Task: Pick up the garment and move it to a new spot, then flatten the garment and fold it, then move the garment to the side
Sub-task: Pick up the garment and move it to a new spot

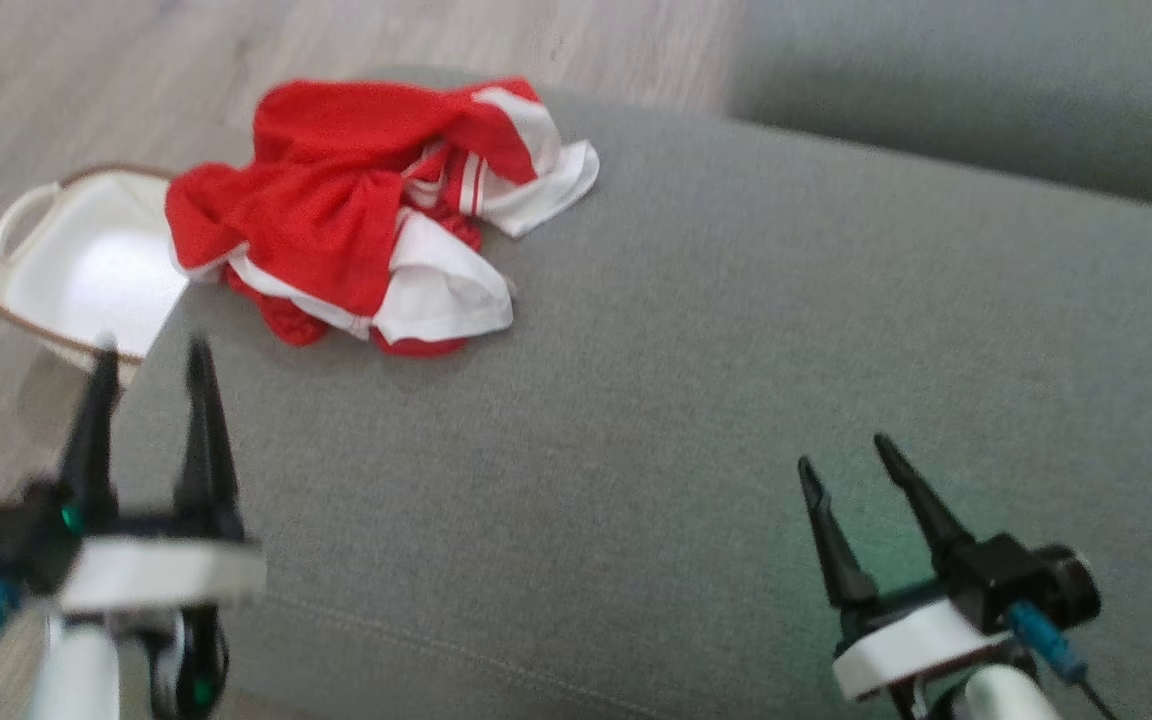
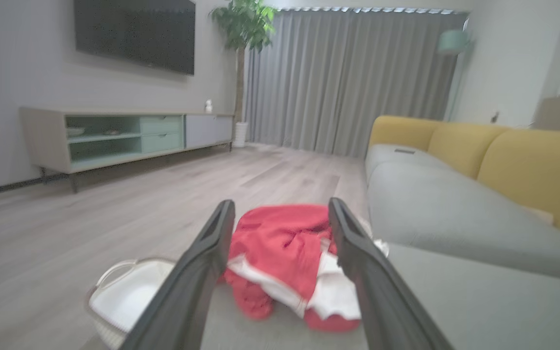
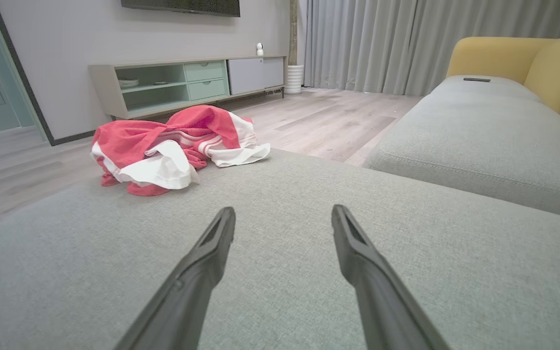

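The garment (image 1: 356,215) is a crumpled red and white heap near the far left corner of the grey sofa seat (image 1: 696,400). It also lies ahead of my left fingers in the left wrist view (image 2: 282,253), and far left on the cushion in the right wrist view (image 3: 173,146). My left gripper (image 1: 151,350) stands open at the cushion's left edge, short of the garment, nothing between its fingers. At the lower right, my right gripper (image 1: 846,455) is open above bare cushion, well away from the garment, and empty (image 3: 282,216).
A white basket (image 1: 76,265) with a brown rim sits on the wooden floor just left of the sofa seat, below the garment's corner. A second grey cushion (image 1: 976,90) lies at the far right. A TV cabinet (image 3: 187,82) stands across the room.
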Controlling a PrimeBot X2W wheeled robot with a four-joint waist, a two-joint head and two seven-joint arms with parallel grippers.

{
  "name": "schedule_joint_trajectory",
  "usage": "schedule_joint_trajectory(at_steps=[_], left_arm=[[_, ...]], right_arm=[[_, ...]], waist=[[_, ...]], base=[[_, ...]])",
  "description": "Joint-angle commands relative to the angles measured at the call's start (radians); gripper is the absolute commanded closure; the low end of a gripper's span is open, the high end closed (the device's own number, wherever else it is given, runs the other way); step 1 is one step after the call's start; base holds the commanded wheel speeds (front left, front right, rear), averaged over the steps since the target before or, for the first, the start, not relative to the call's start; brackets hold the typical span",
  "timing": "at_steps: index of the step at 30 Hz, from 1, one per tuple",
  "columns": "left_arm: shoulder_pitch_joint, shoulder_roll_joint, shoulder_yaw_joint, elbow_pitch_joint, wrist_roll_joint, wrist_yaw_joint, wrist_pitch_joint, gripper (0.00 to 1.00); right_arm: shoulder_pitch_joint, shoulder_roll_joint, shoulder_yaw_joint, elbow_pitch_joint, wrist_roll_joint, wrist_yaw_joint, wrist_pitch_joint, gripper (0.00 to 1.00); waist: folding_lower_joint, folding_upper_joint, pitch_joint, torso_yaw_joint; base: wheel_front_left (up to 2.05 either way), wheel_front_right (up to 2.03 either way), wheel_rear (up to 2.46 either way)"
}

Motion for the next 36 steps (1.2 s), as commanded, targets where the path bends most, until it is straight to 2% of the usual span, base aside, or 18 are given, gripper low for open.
schedule_joint_trajectory(at_steps=[1,4,7,11,18,24,29,32,33,34,35,36], left_arm=[[-0.079,0.008,0.026,-0.048,-0.006,-0.002,-0.012,0.00],[-0.212,0.013,0.018,-0.062,-0.032,-0.006,-0.012,0.00],[-0.361,0.051,0.025,0.003,-0.043,-0.008,-0.012,0.00],[-0.569,0.130,0.015,0.227,-0.028,-0.009,0.049,0.00],[-0.887,0.216,-0.062,0.664,-0.098,-0.010,0.315,0.00],[-1.002,0.249,-0.147,0.903,-0.210,-0.010,0.417,0.00],[-1.028,0.268,-0.191,1.016,-0.250,-0.010,0.387,0.00],[-1.039,0.283,-0.209,1.066,-0.251,-0.010,0.335,0.00],[-1.043,0.285,-0.214,1.078,-0.253,-0.010,0.311,0.22],[-1.047,0.286,-0.216,1.088,-0.256,-0.010,0.284,0.73],[-1.049,0.285,-0.222,1.097,-0.259,-0.010,0.260,1.00],[-1.052,0.284,-0.229,1.104,-0.262,-0.010,0.236,1.00]], right_arm=[[-0.063,-0.016,0.016,-0.038,-0.009,0.008,-0.011,0.00],[-0.095,-0.045,0.001,-0.048,-0.025,0.008,-0.011,0.00],[-0.125,-0.075,-0.013,-0.060,-0.033,0.008,-0.011,0.00],[-0.162,-0.113,-0.017,-0.073,-0.041,0.008,-0.011,0.00],[-0.222,-0.181,-0.031,-0.104,-0.051,0.008,-0.011,0.00],[-0.239,-0.220,-0.052,-0.128,-0.046,0.008,-0.011,0.00],[-0.237,-0.232,-0.064,-0.144,-0.042,0.008,-0.011,0.00],[-0.239,-0.235,-0.065,-0.150,-0.043,0.008,-0.011,0.00],[-0.239,-0.236,-0.066,-0.152,-0.043,0.008,-0.011,0.00],[-0.240,-0.236,-0.067,-0.153,-0.044,0.008,-0.011,0.00],[-0.240,-0.236,-0.068,-0.154,-0.045,0.008,-0.011,0.00],[-0.239,-0.236,-0.070,-0.154,-0.046,0.008,-0.011,0.00]], waist=[[0.0000,0.0000,0.064,0.001],[0.0000,0.0000,0.131,0.009],[0.0000,0.0000,0.194,0.016],[0.0000,0.0000,0.262,0.014],[0.0000,0.0000,0.368,-0.008],[0.0000,0.0000,0.422,-0.034],[0.0000,0.0000,0.443,-0.044],[0.0000,0.0000,0.448,-0.048],[0.0000,0.0000,0.449,-0.049],[0.0000,0.0000,0.450,-0.049],[0.0000,0.0000,0.449,-0.049],[0.0000,0.0000,0.448,-0.047]], base=[[0.00,0.00,0.00],[0.00,0.00,0.00],[0.00,0.00,0.00],[0.00,0.00,0.00],[0.00,0.00,0.00],[0.00,0.00,0.00],[0.00,0.00,0.00],[0.00,0.00,0.00],[0.00,0.00,0.00],[0.00,0.00,0.00],[0.00,0.00,0.00],[0.00,0.00,0.00]])
